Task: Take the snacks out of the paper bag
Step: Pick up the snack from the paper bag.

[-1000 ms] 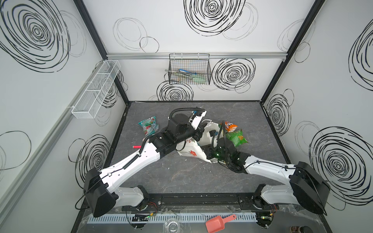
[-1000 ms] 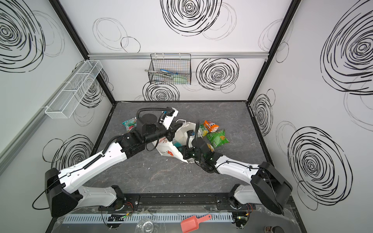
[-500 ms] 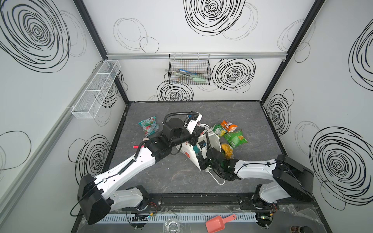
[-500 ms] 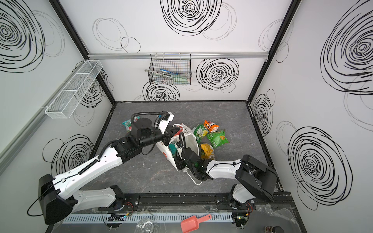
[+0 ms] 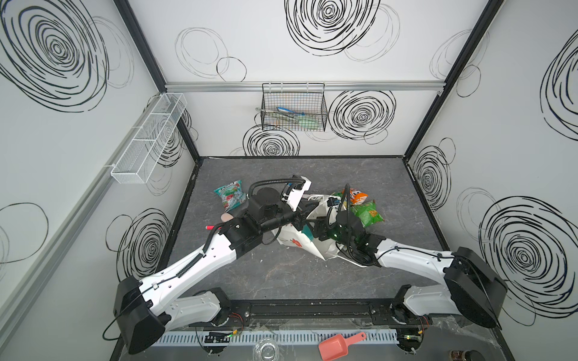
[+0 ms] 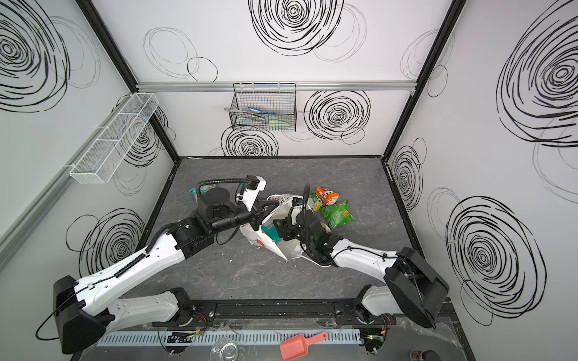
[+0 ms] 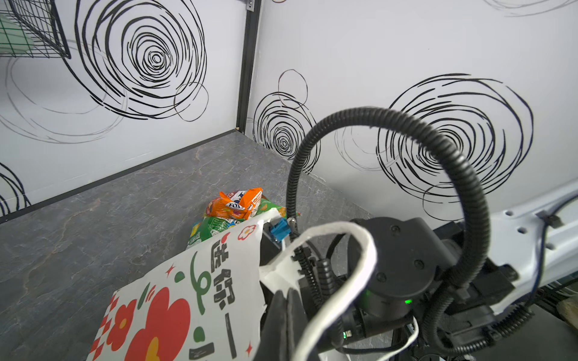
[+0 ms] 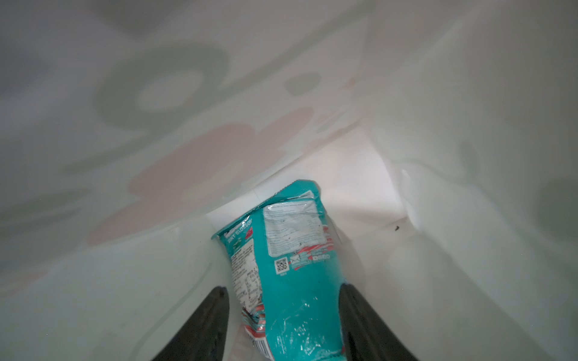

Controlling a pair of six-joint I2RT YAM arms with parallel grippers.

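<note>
The white paper bag (image 5: pixel 294 242) (image 6: pixel 259 241) with red flower prints (image 7: pixel 175 300) lies tipped on the grey floor. My left gripper (image 7: pixel 286 312) (image 5: pixel 299 218) is shut on the bag's rim, and a white cord handle (image 7: pixel 359 250) loops past it. Inside the bag (image 8: pixel 344 175), my right gripper (image 8: pixel 283 287) (image 6: pixel 280 232) stands open around a teal-white snack packet (image 8: pixel 291 250); one finger (image 8: pixel 215 312) stands clear of it. Outside lie a teal-white packet (image 5: pixel 230 195), an orange one (image 5: pixel 358 197) (image 7: pixel 239 203) and a green one (image 5: pixel 367 214) (image 6: pixel 337 214).
A black wire basket (image 5: pixel 294 109) hangs on the back wall and a white mesh shelf (image 5: pixel 147 140) on the left wall. A pink scoop (image 5: pixel 337 345) and a clear glass (image 5: pixel 265 347) sit in front of the arm bases. Walls close three sides.
My right arm has swung back and pushed its gripper into the bag's mouth, its jaws spreading wider. My left arm has shifted a little, still pinching the bag's rim.
</note>
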